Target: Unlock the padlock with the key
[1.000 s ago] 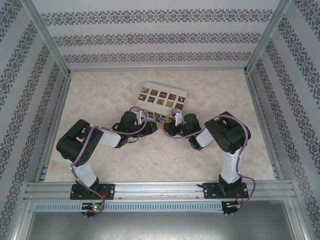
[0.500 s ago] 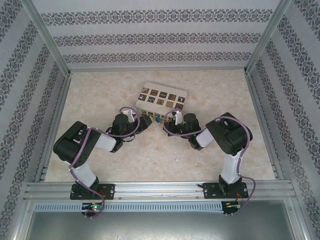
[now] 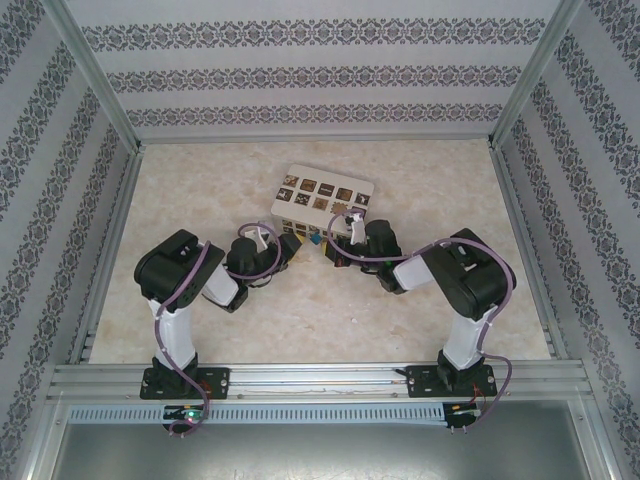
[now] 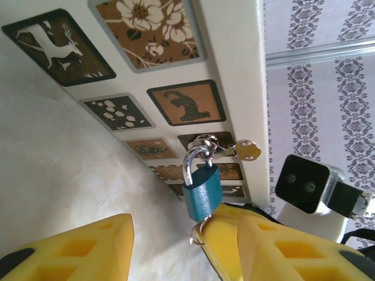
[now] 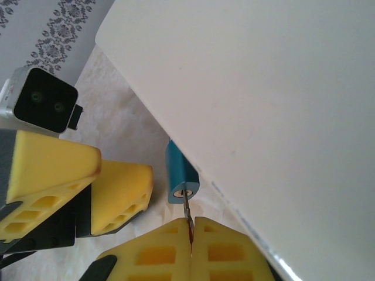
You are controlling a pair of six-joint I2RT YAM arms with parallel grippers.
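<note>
Right gripper (image 5: 191, 227) clamped on key (image 5: 187, 212), tip at padlock (image 5: 180, 175) keyhole, mid-frame. Left gripper (image 3: 292, 244) fingers partly open.

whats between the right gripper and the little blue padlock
The thin silvery key blade: held in the shut right gripper, it reaches the keyhole at the end of the small blue padlock. The right wrist view shows it.

We see a padlock (image 4: 202, 196) with a teal-blue body and silvery shackle, a silvery key (image 5: 187, 209), a cream box (image 4: 234, 58) bearing brown squares with floral and animal motifs, yellow fingers on the left pincer (image 3: 297, 241) and right pincer (image 5: 190, 225), and a cream marbled table (image 3: 320, 320).
</note>
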